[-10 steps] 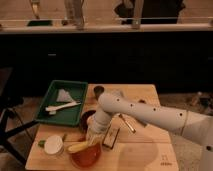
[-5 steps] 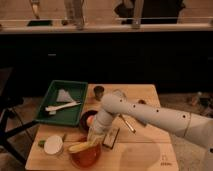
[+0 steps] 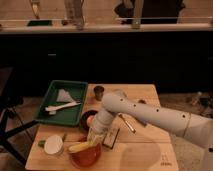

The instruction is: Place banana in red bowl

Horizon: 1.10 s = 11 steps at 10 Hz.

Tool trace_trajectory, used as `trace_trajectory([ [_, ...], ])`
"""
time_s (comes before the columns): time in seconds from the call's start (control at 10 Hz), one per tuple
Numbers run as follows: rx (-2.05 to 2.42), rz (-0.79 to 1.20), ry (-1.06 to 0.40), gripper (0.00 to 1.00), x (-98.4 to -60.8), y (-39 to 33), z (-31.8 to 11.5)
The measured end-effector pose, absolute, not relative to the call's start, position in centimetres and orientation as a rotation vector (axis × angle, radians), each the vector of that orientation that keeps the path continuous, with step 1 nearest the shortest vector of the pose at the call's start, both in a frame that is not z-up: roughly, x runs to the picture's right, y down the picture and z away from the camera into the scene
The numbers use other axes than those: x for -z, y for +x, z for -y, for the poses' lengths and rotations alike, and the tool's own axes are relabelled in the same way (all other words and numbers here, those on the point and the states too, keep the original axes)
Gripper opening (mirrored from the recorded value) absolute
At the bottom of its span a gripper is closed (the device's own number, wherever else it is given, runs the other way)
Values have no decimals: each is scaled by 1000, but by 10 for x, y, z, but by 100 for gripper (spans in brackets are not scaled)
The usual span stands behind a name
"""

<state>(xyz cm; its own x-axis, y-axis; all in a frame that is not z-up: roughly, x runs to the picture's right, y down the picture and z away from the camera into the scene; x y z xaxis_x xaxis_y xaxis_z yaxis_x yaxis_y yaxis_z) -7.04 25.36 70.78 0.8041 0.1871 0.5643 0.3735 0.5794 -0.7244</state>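
No text, label or number can be read on anything here.

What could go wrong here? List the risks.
The banana lies across the rim of the red bowl, so it may slide out when released. The gripper hangs low beside the dark bowl and a white disc; lifting away carelessly might knock either.
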Motion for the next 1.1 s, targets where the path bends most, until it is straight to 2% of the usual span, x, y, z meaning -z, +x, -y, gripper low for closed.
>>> trace_trajectory([
  [0.1,117,653,-967,75,-708,-70,-253],
  [0.2,117,653,-968,79,-708,-70,-254],
  [1.1,89,662,-929,80,-705,-60,-248],
])
